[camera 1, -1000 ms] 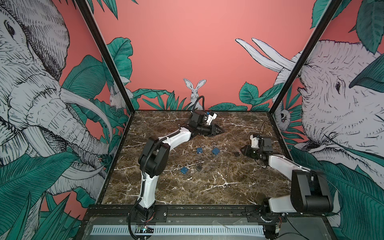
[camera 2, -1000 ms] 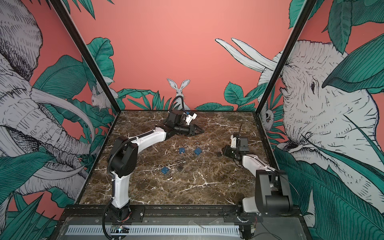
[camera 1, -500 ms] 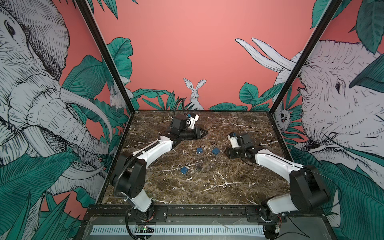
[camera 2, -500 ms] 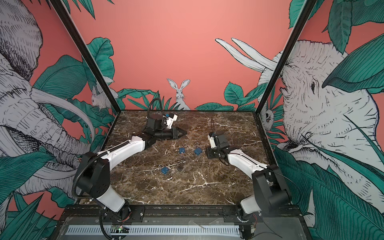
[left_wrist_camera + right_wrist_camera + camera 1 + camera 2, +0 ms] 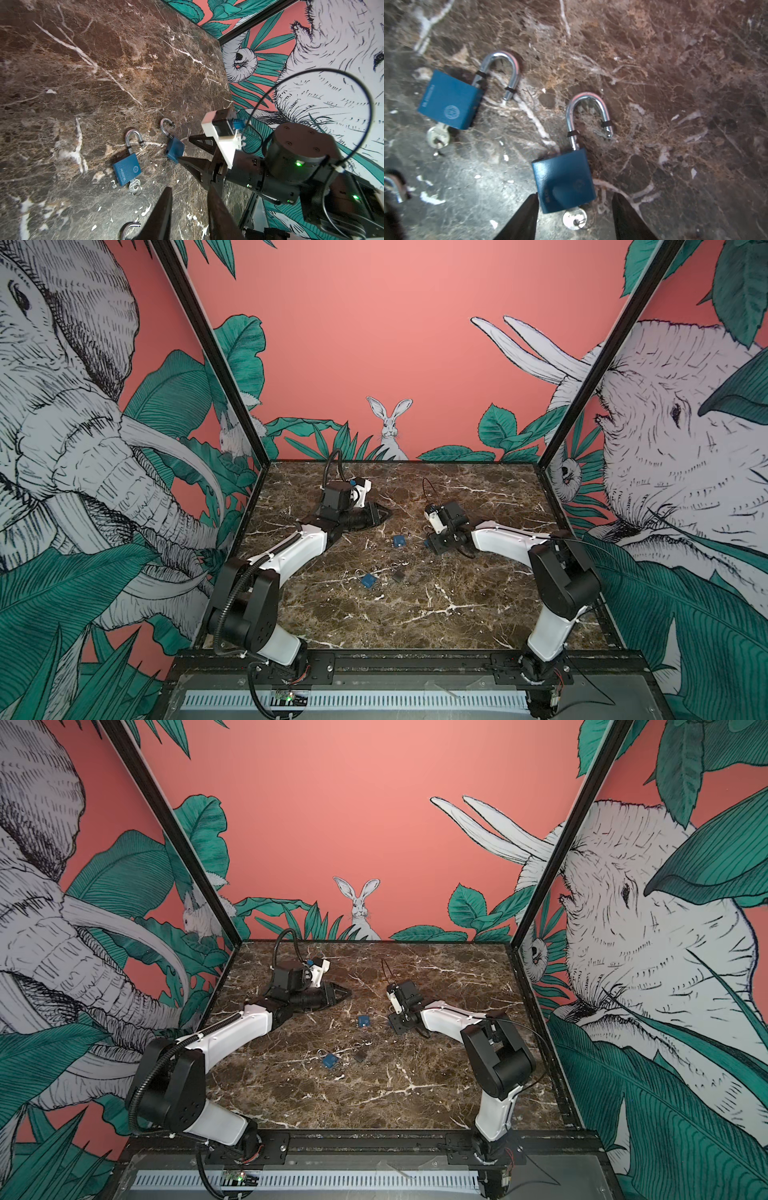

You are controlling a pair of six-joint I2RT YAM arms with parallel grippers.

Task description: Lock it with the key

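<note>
Two blue padlocks lie flat on the marble with their shackles swung open and a silver key in each. One padlock [image 5: 563, 182] lies between the fingers of my right gripper [image 5: 575, 195], which stands open; its key [image 5: 574, 218] sticks out toward the gripper. The left finger tip is at the body's edge, the right finger well clear. The other padlock [image 5: 450, 99] [image 5: 399, 540] lies beside it with its key [image 5: 438, 137]. My left gripper [image 5: 189, 199] [image 5: 388, 514] hovers open and empty, farther back and to the left of both.
A third blue padlock [image 5: 368, 580] and a small dark object [image 5: 397, 576] lie nearer the front of the table [image 5: 415, 614]. Painted walls close the left, back and right sides. A black rail [image 5: 415, 659] runs along the front.
My right gripper has swung left toward the table's middle, come down over a padlock and opened wider. My left gripper has drawn back to the left, away from the middle.
</note>
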